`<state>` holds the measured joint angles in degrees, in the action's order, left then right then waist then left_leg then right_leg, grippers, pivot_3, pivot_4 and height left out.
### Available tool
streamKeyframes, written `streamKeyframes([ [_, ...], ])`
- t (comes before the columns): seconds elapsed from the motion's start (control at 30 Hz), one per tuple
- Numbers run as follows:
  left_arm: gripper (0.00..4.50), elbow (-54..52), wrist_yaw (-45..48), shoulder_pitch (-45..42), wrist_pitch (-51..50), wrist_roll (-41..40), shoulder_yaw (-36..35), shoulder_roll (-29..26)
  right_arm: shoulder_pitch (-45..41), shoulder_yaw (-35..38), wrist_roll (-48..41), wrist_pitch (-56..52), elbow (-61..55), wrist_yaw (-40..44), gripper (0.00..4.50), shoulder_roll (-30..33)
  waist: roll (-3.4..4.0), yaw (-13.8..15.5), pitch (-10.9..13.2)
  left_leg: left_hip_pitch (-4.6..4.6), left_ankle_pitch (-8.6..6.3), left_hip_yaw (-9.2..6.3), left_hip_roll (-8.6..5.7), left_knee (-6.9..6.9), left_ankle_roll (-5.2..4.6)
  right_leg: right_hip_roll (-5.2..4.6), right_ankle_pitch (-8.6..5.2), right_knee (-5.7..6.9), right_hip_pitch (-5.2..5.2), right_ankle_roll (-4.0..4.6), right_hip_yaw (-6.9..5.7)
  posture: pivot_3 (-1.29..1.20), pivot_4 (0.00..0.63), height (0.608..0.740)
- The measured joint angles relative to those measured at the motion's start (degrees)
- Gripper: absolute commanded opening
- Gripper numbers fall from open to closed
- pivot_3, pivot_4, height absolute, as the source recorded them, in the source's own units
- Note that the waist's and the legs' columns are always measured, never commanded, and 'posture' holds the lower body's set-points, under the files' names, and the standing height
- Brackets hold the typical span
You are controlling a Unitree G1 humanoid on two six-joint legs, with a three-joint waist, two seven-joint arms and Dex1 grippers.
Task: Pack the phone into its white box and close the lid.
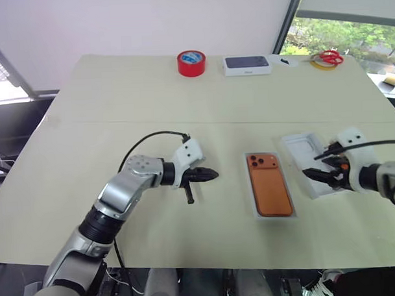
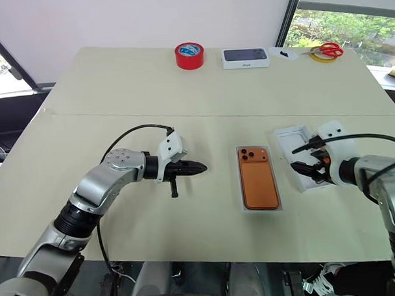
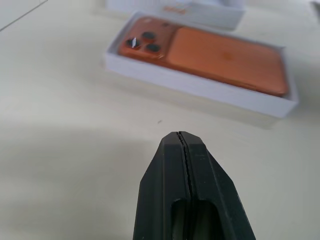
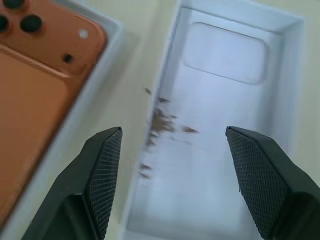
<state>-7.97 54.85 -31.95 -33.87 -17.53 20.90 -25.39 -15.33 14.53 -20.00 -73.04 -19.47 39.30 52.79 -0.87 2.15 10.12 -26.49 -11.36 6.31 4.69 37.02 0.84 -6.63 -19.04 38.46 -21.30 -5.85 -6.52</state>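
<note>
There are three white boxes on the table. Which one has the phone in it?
The white box in the middle of the table, between the two claws: the phone lies in it, back up. The lid beside it lies open and empty; the blue-topped box sits at the far edge.

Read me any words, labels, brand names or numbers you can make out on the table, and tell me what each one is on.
No text is legible.
White box with a dark top: a small dark mark on its front edge, too small to read.
Red tape roll: a blue and white label on top, too blurred to read.
Phone in the white box: a faint mark on its orange back, not readable.
</note>
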Motion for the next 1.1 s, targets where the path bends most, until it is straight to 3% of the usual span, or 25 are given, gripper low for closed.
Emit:
streamKeyframes([
  [0.27,0.0,-2.17,3.42,1.46,3.7,0.06,0.41,-0.34,-10.76,-9.77,-0.06,-4.46,10.02,-2.69,3.45,-0.79,0.09,-0.25,-0.01,0.02,0.01,0.1,0.02,0.0,0.01,0.03,0.0,0.08,-0.03,0.0,0.01,0.0,0.15,0.73],
  [0.37,0.0,-2.29,3.44,2.38,4.24,0.42,0.58,-0.31,-13.79,-11.84,0.01,-5.39,13.55,-3.47,2.68,-2.31,0.1,-0.28,-0.01,0.01,0.01,0.17,0.03,0.01,0.01,0.04,0.0,0.09,-0.05,-0.01,0.01,0.0,0.15,0.73],
  [0.53,0.0,-2.47,3.26,3.28,4.49,0.81,0.53,-0.52,-15.47,-14.07,-0.06,-5.88,15.37,-3.85,0.25,-2.49,0.11,-0.1,-0.01,0.01,0.01,0.21,0.03,0.02,0.01,0.03,0.0,0.09,-0.05,-0.01,0.02,0.0,0.15,0.73],
  [0.57,0.0,-2.74,3.08,3.4,4.55,0.83,0.51,-0.53,-15.69,-14.12,-0.09,-6.06,15.48,-3.97,0.12,-2.55,0.11,-0.11,-0.01,0.01,0.01,0.21,0.03,0.02,0.01,0.03,0.0,0.1,-0.05,-0.01,0.02,0.0,0.15,0.73],
  [0.7,0.0,-3.69,2.44,4.28,4.83,0.89,0.41,-0.67,-16.84,-12.72,-0.66,-8.33,16.41,-5.09,0.12,-3.92,0.12,-0.2,-0.01,0.01,0.01,0.21,0.04,0.01,0.01,0.04,0.0,0.12,-0.07,-0.01,0.02,0.0,0.15,0.73],
  [0.87,0.0,-3.59,1.27,4.61,4.85,1.08,-0.59,-1.03,-21.98,-1.38,-3.1,-15.36,17.67,-7.48,0.12,-9.57,0.23,-0.49,0.02,0.01,0.02,0.25,0.05,0.02,0.02,0.04,0.01,0.21,-0.13,-0.01,0.06,0.0,0.15,0.73],
  [0.97,0.0,-2.26,-0.23,4.5,4.65,0.55,-3.78,-0.88,-29.27,10.51,-9.91,-18.83,18.41,-9.94,0.12,-13.48,0.29,-1.1,0.02,0.02,0.04,0.22,0.06,-0.01,0.05,0.04,0.0,0.35,-0.15,-0.01,0.05,0.0,0.15,0.73],
  [1.1,0.0,2.41,-1.67,3.86,4.64,0.57,-7.51,-0.93,-28.92,18.98,-25.76,-19.04,18.19,-20.3,0.12,-17.48,0.27,-1.47,0.0,0.02,0.03,0.22,0.05,0.01,0.04,0.03,-0.01,0.32,-0.1,-0.02,0.03,0.0,0.15,0.73],
])
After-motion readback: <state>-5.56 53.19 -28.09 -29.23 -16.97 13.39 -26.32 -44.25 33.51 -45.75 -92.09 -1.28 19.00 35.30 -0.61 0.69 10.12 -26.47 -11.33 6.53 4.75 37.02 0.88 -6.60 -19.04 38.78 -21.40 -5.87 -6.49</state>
